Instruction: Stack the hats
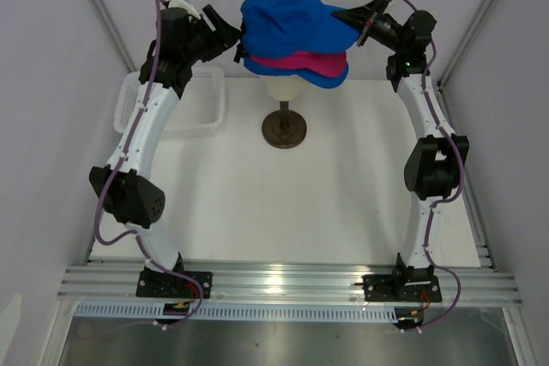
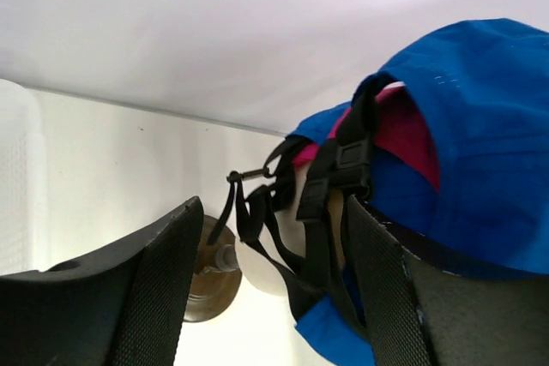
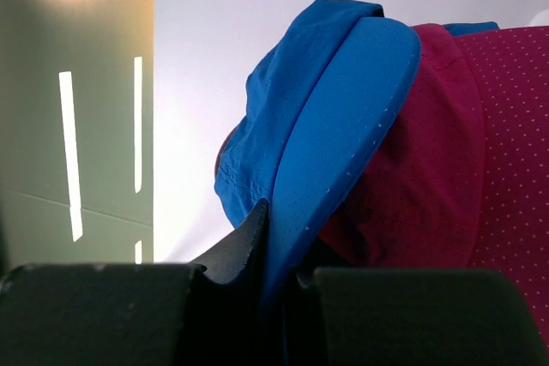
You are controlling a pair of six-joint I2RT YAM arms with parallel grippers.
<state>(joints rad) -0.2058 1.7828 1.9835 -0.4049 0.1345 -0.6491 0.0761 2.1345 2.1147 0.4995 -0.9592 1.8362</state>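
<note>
The 3 caps (image 1: 302, 61) sit piled on the mannequin head (image 1: 283, 90), a blue cap (image 1: 287, 15) on top. The right gripper (image 3: 279, 250) pinches its brim (image 3: 339, 135); the left gripper (image 2: 274, 216) stands wide around the back straps (image 2: 336, 176). I fear a strap may catch a finger and drag the pile off.

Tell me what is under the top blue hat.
Under the top blue hat lies a pink hat, then the edge of a second blue hat. Of the cream head only the lower part shows; the hats cover the rest.
</note>
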